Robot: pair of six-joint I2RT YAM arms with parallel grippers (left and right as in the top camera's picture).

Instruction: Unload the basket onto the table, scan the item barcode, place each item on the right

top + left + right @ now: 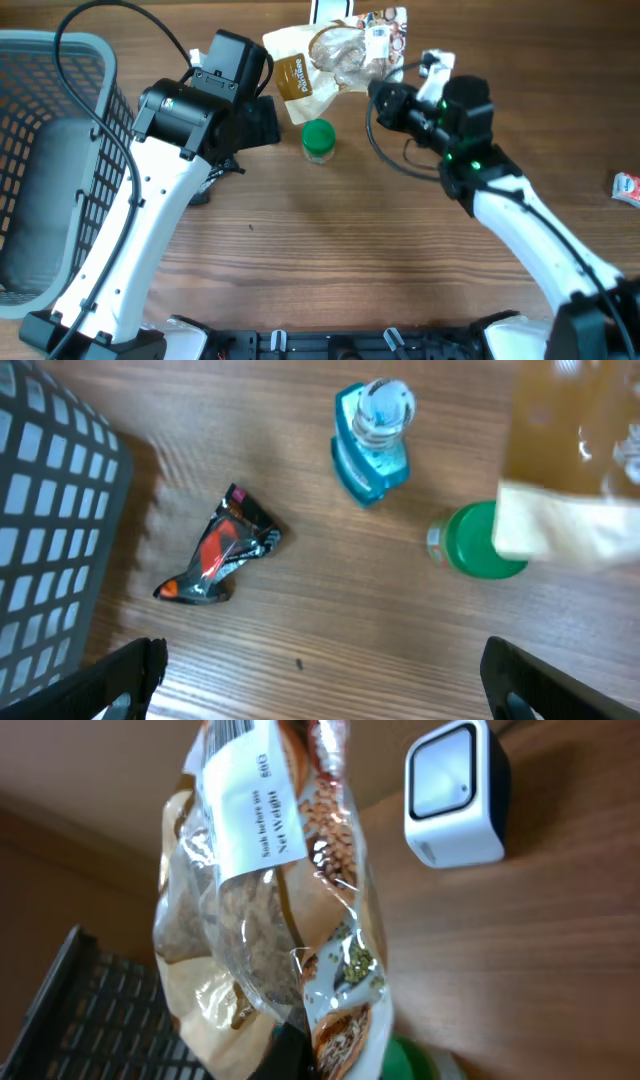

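Note:
My right gripper (303, 1055) is shut on the lower edge of a clear plastic food bag (265, 920) with brown and white print, holding it up off the table. A white label (250, 815) on the bag faces the right wrist camera, with a strip of barcode just above it at the frame's top. The white cube scanner (455, 795) stands on the table beyond the bag. From overhead the bag (335, 50) sits at the far middle, with the right gripper (385, 100) at its right side. My left gripper (320, 685) is open and empty above bare wood.
A green-lidded jar (318, 140) stands under the bag. A blue bottle (372, 445) and a crumpled black-and-red wrapper (220, 550) lie near the left arm. A grey basket (40, 150) fills the left side. A small packet (627, 187) lies at the right edge.

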